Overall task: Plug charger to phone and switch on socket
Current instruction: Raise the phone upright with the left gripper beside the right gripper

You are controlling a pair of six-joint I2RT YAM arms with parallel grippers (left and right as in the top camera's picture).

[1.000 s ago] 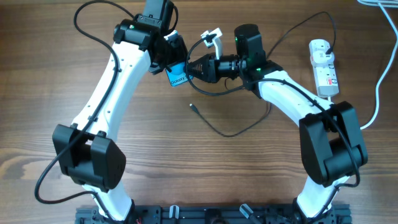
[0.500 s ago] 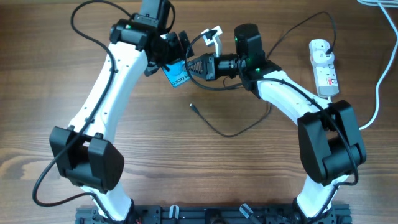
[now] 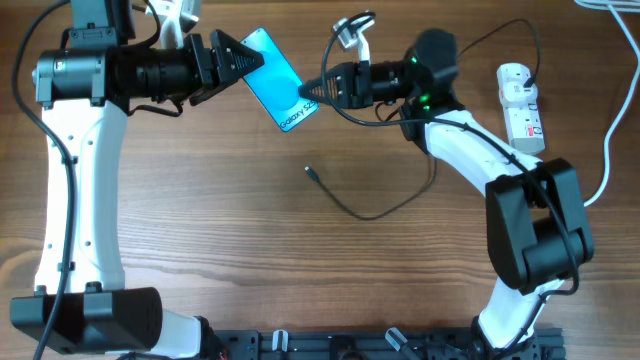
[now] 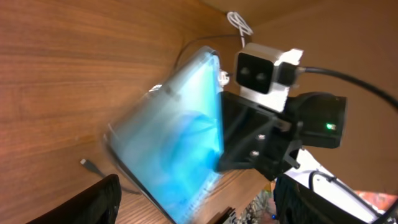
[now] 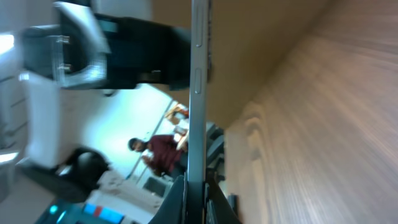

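Observation:
The phone (image 3: 280,85), teal with dark "Galaxy" lettering, is held up above the table, tilted. My right gripper (image 3: 308,92) is shut on its lower right end; the right wrist view shows the phone (image 5: 198,93) edge-on between the fingers (image 5: 198,193). My left gripper (image 3: 245,62) is open at the phone's upper left end. In the left wrist view the blurred phone (image 4: 180,155) lies ahead of the spread jaws (image 4: 196,205). The charger (image 3: 370,213) lies on the table, its metal tip (image 3: 308,171) below the phone. The socket (image 3: 523,110) lies at the far right.
A thick white cord (image 3: 610,150) runs along the right edge from the socket. The black cable loops under my right arm (image 3: 470,150) towards the socket. The table (image 3: 250,260) is brown wood. The cable tip also shows in the left wrist view (image 4: 84,163).
My left arm has swung out to the left and its gripper has opened a little wider. The phone, still in my right gripper, has risen and tilted.

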